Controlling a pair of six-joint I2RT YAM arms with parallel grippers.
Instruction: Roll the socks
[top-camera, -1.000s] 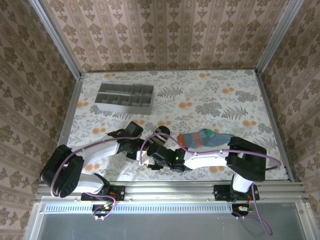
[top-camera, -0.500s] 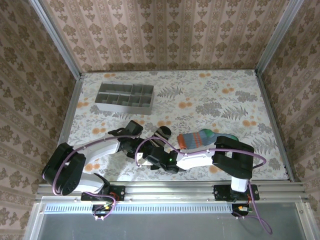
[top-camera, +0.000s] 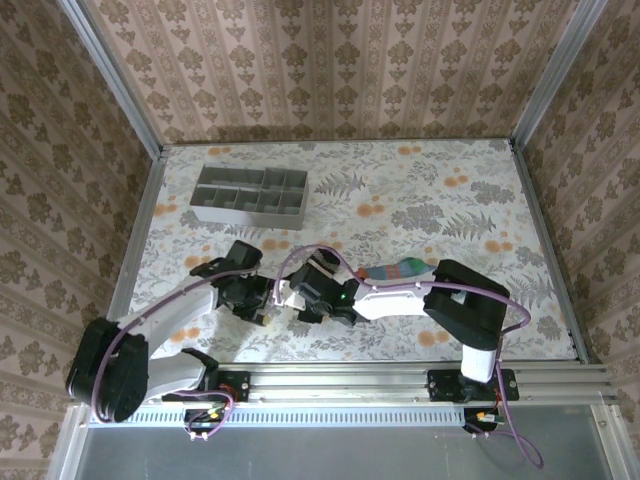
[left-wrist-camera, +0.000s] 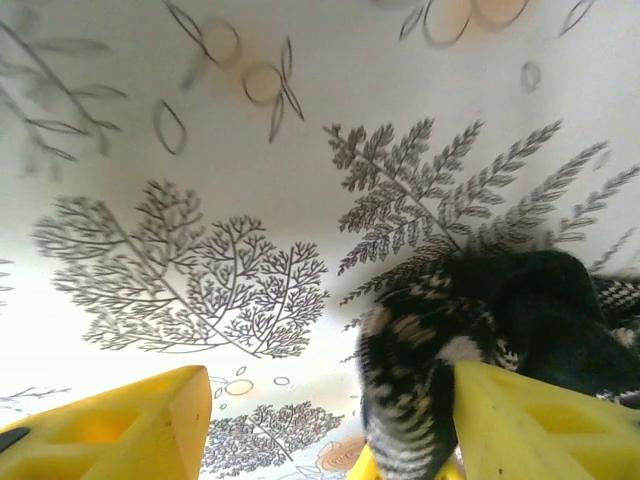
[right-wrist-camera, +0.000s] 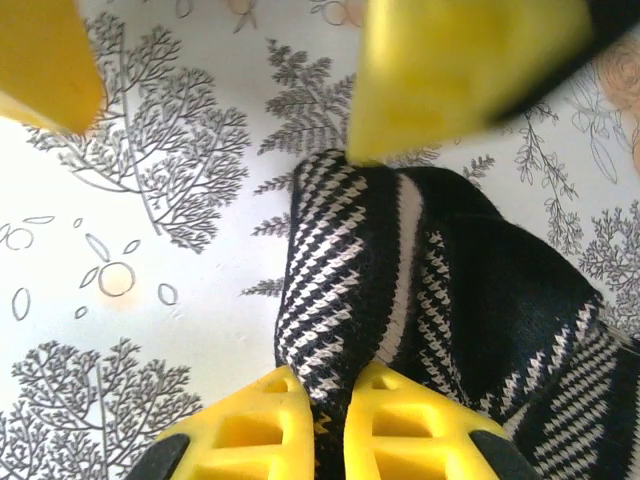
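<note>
Black-and-cream knit bunches into a ridge where the right gripper (right-wrist-camera: 330, 430) pinches a fold of the black sock (right-wrist-camera: 400, 270) at 6 o'clock of its wrist view, yellow fingers closed tight on the cloth. Opposite, the left gripper (left-wrist-camera: 330, 400) stands spread wide, one finger against the sock's bunched end at 4 o'clock, the other over bare table (left-wrist-camera: 250, 200) at 7 o'clock. From above, both wrists meet just toward 7 o'clock of the table's middle and cover the black sock almost wholly. At 3 o'clock of them the teal sock (top-camera: 397, 269) pokes out, partly hidden under the right arm. A grey tray (top-camera: 250, 213) sits well apart at 11 o'clock
</note>
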